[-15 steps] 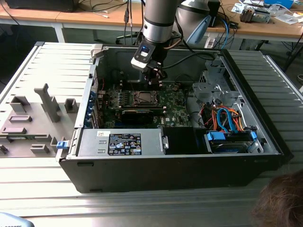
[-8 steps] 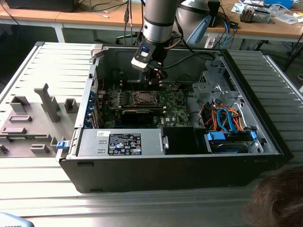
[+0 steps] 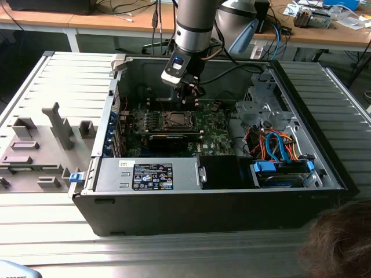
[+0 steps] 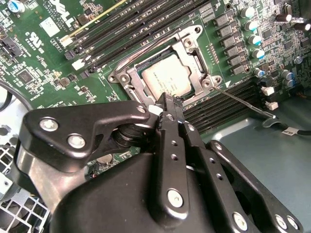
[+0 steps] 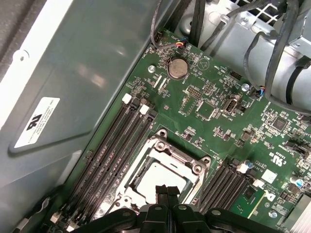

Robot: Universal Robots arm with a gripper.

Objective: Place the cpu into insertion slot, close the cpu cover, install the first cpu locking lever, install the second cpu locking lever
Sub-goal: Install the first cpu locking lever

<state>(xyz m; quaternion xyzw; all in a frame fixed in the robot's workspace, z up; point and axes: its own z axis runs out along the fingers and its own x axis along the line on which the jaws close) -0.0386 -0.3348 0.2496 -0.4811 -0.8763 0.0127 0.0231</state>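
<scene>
The cpu (image 4: 165,80) lies flat in the insertion slot (image 3: 174,120) on the green motherboard (image 3: 215,136), its silvery top showing in both wrist views. The cpu cover (image 4: 192,51) lies down around it as a metal frame, and the chip (image 5: 156,178) shows through its window. A thin wire locking lever (image 4: 243,103) stands swung out from the socket corner over the black memory slots. My gripper (image 4: 167,103) hangs just above the socket's edge, fingers pressed together with nothing between them. The first wrist view shows the gripper (image 5: 166,190) over the chip, and the exterior view shows the gripper (image 3: 189,101) behind the socket.
The open computer case (image 3: 330,168) walls in the board. A power supply (image 3: 152,175) sits at the front, and a drive cage with blue and orange cables (image 3: 278,152) is at the exterior view's right. A grey fixture plate (image 3: 52,130) lies outside it. A person's hair (image 3: 342,243) shows at the front corner.
</scene>
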